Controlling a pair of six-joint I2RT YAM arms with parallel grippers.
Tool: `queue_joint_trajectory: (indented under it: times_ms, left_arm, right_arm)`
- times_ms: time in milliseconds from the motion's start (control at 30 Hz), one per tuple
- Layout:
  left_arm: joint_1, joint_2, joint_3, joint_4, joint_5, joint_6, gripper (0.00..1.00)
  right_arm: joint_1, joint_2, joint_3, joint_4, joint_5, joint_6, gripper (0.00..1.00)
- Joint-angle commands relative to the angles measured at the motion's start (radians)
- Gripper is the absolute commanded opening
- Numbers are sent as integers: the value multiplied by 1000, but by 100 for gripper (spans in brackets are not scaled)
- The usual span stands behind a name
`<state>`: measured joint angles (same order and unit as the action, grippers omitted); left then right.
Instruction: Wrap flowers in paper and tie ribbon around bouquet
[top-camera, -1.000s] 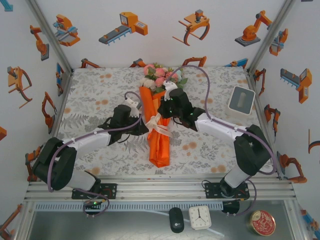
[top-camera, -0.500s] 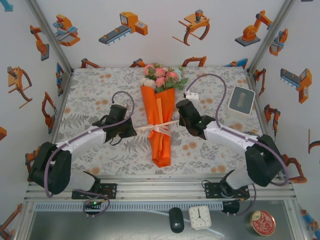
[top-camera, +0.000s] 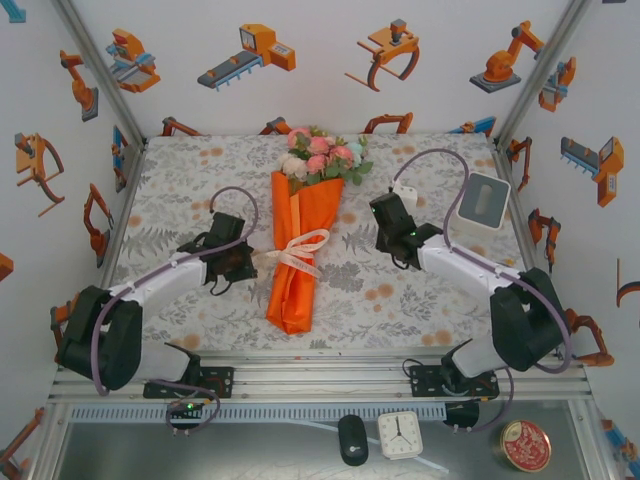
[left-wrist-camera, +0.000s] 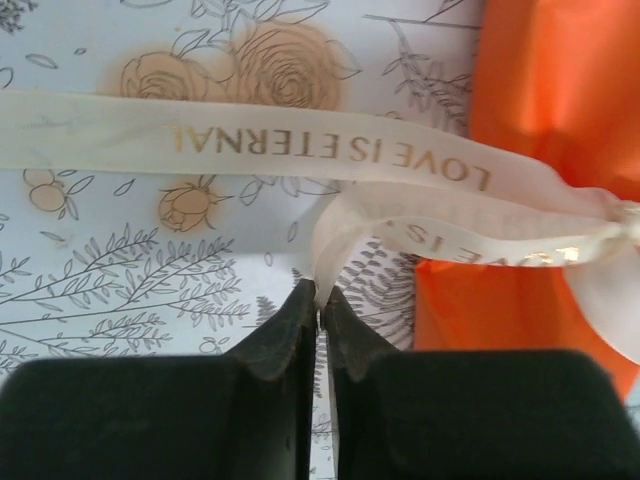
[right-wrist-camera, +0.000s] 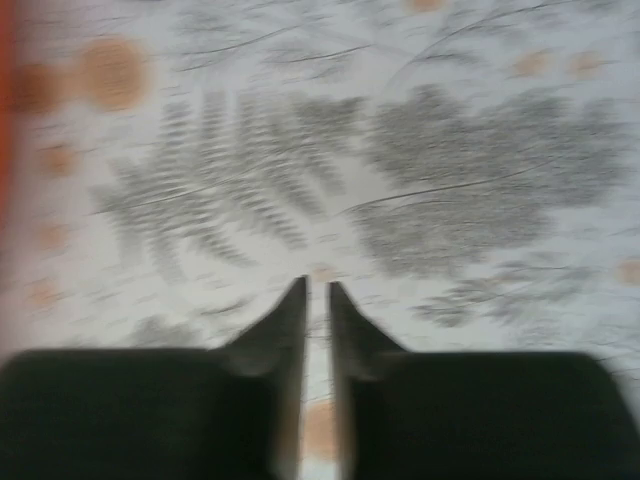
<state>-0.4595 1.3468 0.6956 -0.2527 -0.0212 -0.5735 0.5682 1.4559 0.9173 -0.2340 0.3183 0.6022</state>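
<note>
orange bouquet (top-camera: 310, 200) on floral cloth (top-camera: 180, 200), cream ribbon (top-camera: 300, 248) tied round it

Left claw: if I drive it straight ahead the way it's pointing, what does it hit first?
The ribbon. Its loose tail lies right at the tips of the left claw, apparently touching them, though depth is hard to judge. Beyond that comes its lettered length.
</note>
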Motion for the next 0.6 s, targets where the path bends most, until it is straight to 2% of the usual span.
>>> queue_joint_trajectory:
  times_ms: [0,133,200,267,400,500,567]
  left_arm:
    - [-4,-52,-13,43,32,32,29]
    - [-4,-60,-1,16,-2,34,45]
    - [-4,-80,6,-4,-37,31,49]
    - [-4,-140,-1,-5,-71,34,55]
    - [-3,-349,-58,62,-199,85,65]
    - [-3,-455,-91,138,-416,188,73]
    - [1,-479,-121,217,-582,274,81]
  right_arm:
    - [8,-18,15,176,-366,129,48]
    - [12,59,17,315,-462,197,70]
    - [22,107,60,313,-482,200,70]
    - [25,120,70,301,-452,199,70]
    - [14,2,-8,267,-285,105,72]
    - [-22,-150,-70,197,-140,-10,77]
    - [-54,-250,-124,160,-6,-86,87]
